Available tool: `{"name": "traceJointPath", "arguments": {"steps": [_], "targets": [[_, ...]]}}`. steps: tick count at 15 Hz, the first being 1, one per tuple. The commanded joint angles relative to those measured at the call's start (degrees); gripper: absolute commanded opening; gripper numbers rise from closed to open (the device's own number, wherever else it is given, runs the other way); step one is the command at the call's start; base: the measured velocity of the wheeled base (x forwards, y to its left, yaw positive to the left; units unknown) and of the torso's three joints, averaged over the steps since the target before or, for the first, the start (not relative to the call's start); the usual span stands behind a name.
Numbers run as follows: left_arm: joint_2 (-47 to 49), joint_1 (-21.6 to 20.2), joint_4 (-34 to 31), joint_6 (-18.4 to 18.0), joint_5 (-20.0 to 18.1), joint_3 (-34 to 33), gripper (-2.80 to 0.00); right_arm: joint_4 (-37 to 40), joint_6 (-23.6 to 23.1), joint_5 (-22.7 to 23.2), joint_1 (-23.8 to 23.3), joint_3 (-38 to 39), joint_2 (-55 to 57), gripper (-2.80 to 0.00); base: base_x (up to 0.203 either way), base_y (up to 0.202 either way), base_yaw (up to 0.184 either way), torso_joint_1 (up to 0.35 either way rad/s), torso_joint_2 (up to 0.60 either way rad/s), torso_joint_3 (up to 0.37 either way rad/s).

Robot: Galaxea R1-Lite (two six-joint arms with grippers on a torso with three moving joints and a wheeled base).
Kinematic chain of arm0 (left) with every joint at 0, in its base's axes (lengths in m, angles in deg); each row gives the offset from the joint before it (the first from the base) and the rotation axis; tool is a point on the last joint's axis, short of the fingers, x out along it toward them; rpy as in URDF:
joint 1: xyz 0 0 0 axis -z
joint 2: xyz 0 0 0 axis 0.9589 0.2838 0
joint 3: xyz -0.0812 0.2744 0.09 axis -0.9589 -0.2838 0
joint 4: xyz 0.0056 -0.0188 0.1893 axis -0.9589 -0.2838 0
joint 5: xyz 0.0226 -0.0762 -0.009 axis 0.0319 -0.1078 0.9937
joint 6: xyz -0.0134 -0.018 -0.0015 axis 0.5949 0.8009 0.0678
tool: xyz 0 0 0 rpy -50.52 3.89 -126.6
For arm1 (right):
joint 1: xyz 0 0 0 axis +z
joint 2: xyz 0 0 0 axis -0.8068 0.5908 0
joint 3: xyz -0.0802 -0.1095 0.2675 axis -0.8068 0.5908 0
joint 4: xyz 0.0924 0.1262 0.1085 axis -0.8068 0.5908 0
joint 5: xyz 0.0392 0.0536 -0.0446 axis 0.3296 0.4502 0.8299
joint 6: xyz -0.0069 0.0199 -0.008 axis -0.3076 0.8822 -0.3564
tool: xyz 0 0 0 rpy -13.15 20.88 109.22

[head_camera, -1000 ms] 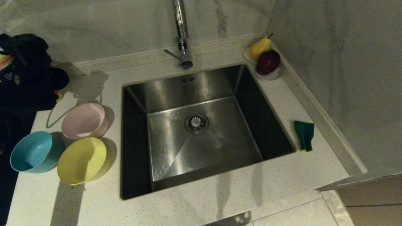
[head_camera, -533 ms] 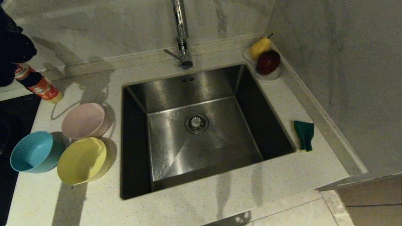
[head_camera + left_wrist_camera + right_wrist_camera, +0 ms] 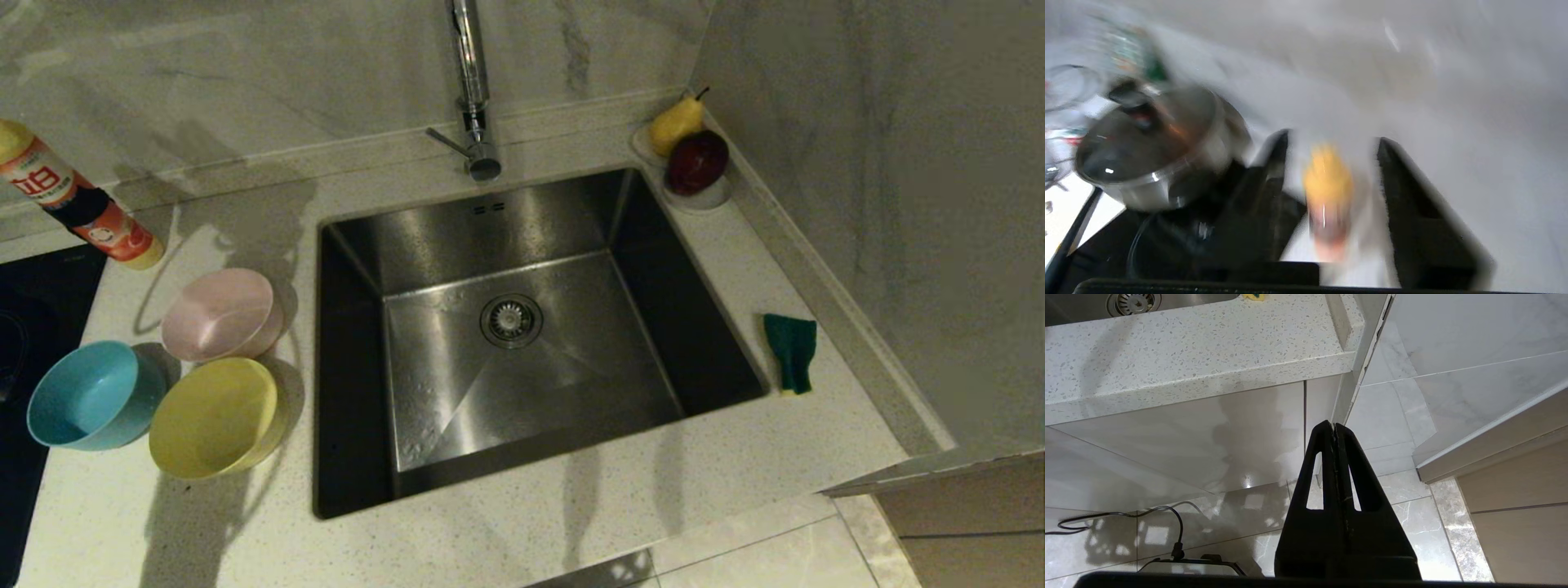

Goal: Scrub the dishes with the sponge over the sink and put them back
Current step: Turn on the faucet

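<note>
Green sponge [image 3: 790,353], far from right fingers [image 3: 1334,428]

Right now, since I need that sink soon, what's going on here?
No scrubbing yet. The pink bowl, blue bowl and yellow bowl sit on the counter left of the sink, and the sponge lies to its right, untouched. The left gripper, outside the head view, has its fingers apart either side of a yellow-capped bottle, not visibly touching it. The right gripper hangs shut below the counter's edge.
</note>
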Motion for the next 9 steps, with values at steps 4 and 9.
{"name": "traceJointPath", "arguments": {"steps": [4,9], "targets": [[-21.07,0.61,-32.27,-0.30,-36.47,-9.37,-2.80,-0.02,0.00,0.00,0.01,0.00,-0.02,-2.80,0.000,0.000,0.000,0.000,0.00,0.000],[-35.49,0.62,-45.74,-6.78,-54.94,-23.58,-2.80,-0.02,0.00,0.00,0.01,0.00,-0.02,-2.80,0.000,0.000,0.000,0.000,0.00,0.000]]}}
